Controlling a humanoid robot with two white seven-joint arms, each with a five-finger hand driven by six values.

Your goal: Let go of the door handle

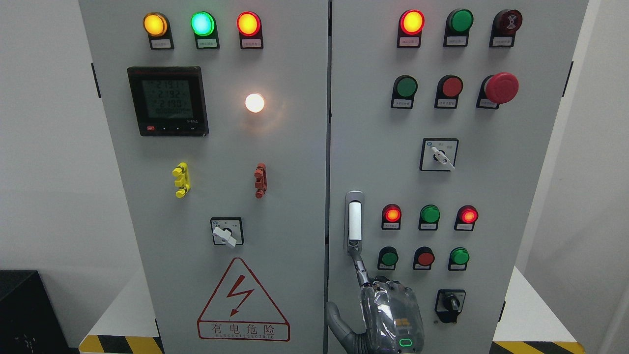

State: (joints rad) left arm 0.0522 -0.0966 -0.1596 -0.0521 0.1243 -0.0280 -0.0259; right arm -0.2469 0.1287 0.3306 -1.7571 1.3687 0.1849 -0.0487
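Observation:
A silver door handle (355,216) stands upright in its recess at the left edge of the cabinet's right door (491,196). My right hand (364,285) comes up from the bottom edge just below it. Its index finger (358,263) points up and its tip touches the handle's lower end. The thumb (336,319) is spread out to the left, over the seam between the doors. No finger wraps around the handle. Both doors look shut and flush. The left arm does not show.
The right door carries lit indicator lamps, push buttons, a red emergency stop (501,87) and two rotary switches (449,305). The left door has a meter (168,101), a selector switch (226,232) and a warning triangle (242,300). Yellow-black floor tape (120,344) marks the cabinet base.

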